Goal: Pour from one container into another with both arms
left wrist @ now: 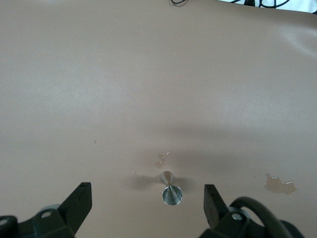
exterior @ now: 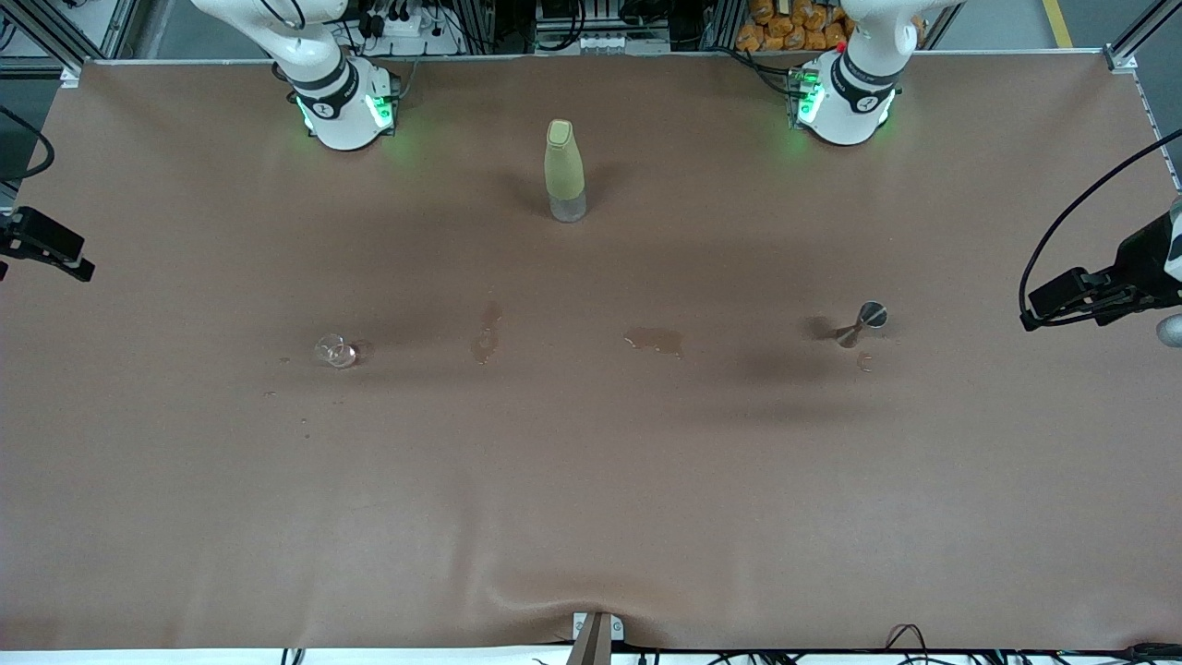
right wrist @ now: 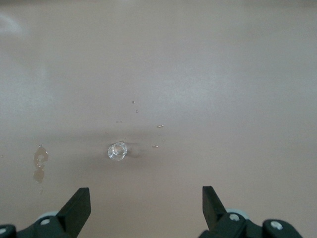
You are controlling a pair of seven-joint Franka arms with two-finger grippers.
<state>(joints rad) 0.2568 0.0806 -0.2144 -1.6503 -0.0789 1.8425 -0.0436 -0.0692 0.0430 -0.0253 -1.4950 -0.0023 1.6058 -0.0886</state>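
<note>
jigger (exterior: 862, 323): small steel measure, upright on the table toward the left arm's end; about 4 o'clock from the bottle in the front view.
left gripper (left wrist: 147, 202): fingers spread wide, empty, hovering over the jigger with it framed between the tips; no contact.
right gripper (right wrist: 146, 207): fingers spread wide, empty, hovering over the table near the glass; no contact.
glass (exterior: 336, 351): small, clear, standing toward the right arm's end; about 8 o'clock from the bottle. Contents: cannot tell.
bottle (exterior: 564, 170): tall, pale green, cap on, upright between the two arm bases; nothing near it.
spills (exterior: 655, 340): wet patches and droplets on the table between glass and jigger.
progress: my read, at the start. Nothing grasped, nothing lifted.
left to do: grasp both vessels, lift, bring them together, tilt one into the other.
</note>
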